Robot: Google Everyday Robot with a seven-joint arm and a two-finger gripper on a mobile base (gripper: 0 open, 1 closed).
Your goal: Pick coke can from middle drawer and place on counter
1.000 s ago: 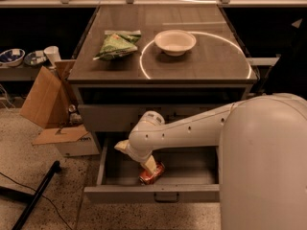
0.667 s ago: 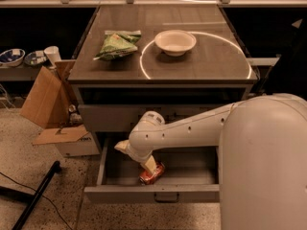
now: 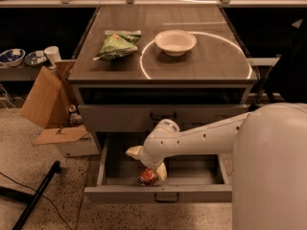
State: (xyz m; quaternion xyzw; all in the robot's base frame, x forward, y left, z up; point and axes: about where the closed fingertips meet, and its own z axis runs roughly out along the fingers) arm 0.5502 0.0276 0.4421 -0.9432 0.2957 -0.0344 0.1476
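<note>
The middle drawer (image 3: 192,170) is pulled open below the counter (image 3: 201,61). The coke can (image 3: 147,177), red with a silver end, lies tilted on the drawer floor near the front wall, left of centre. My gripper (image 3: 152,168) reaches down into the drawer from the right and sits right over the can, partly covering it. My white arm (image 3: 201,138) crosses the right half of the drawer and hides part of its floor.
On the counter are a white bowl (image 3: 175,41) and a green wrinkly snack bag (image 3: 117,44). A closed drawer (image 3: 163,116) sits above the open one. An open cardboard box (image 3: 48,102) stands at the left, and a black pole (image 3: 33,195) lies on the floor.
</note>
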